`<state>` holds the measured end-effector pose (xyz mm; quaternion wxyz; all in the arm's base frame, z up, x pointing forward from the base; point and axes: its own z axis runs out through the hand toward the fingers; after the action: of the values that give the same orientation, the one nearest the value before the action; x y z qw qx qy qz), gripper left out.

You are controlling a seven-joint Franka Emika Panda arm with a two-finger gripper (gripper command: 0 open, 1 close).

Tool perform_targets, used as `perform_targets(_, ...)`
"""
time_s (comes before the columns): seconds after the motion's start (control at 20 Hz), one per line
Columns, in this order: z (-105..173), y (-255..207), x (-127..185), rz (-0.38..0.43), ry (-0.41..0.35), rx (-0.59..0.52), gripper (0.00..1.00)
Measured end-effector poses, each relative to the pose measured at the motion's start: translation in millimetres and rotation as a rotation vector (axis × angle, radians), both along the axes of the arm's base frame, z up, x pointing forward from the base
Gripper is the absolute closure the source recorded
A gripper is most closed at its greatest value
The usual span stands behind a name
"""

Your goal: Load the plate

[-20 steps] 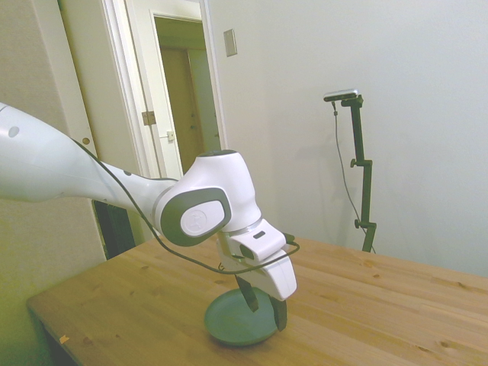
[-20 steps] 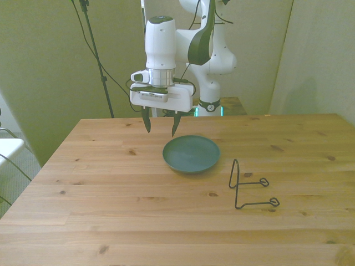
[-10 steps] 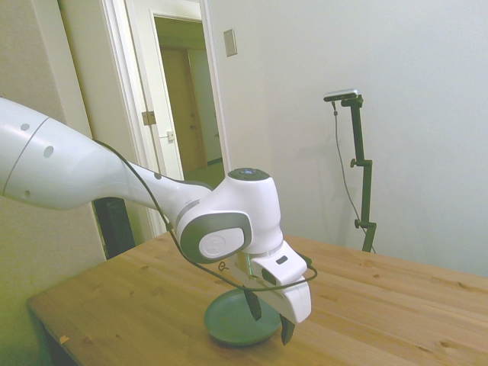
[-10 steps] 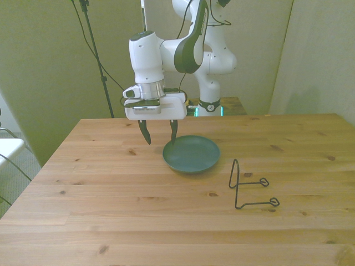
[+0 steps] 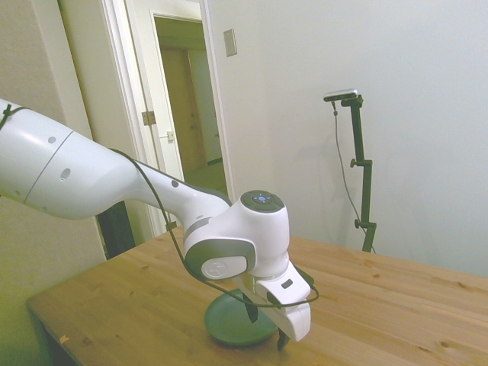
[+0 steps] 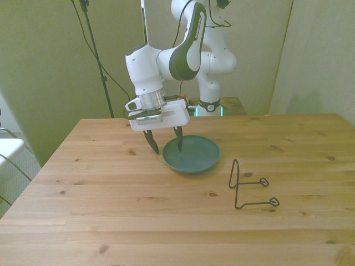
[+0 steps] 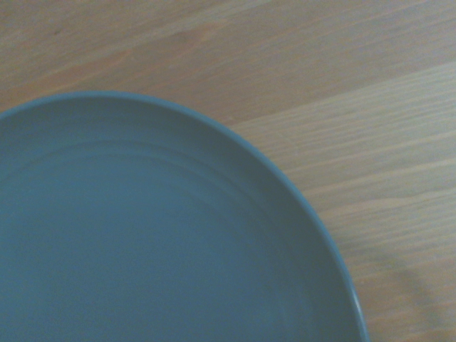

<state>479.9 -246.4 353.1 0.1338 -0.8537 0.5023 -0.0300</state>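
The teal-green plate (image 6: 194,155) lies flat on the wooden table (image 6: 111,188), near its middle. My gripper (image 6: 168,151) is open and tilted, low over the plate's rim on the front view's left. One finger hangs over the plate's inside and the other over bare wood just outside the rim. In the side view the gripper (image 5: 267,329) covers the right edge of the plate (image 5: 225,320). The wrist view is filled by the plate (image 7: 142,235) and its curved rim against the wood. Nothing lies on the plate.
A thin dark wire stand (image 6: 244,188) rests on the table to the front view's right of the plate, a short gap away. An open doorway (image 5: 183,99) shows behind the table in the side view.
The gripper has come down and moved toward the plate, tilting as it went; its fingers now straddle the rim. The plate and wire stand have not moved.
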Motion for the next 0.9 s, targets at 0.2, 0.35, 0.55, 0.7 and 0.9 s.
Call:
perform_targets(0.2,-0.5,6.6,2.6,0.009,-0.006,0.016,0.00)
perform_targets(0.35,-0.8,7.5,2.0,0.018,-0.007,0.018,1.00)
perform_targets(0.55,-1.0,7.5,1.8,0.022,-0.008,0.017,1.00)
perform_targets(0.7,-1.6,6.3,1.4,0.022,-0.005,0.016,1.00)
perform_targets(0.9,-3.1,2.6,-0.8,0.016,0.002,0.019,1.00)
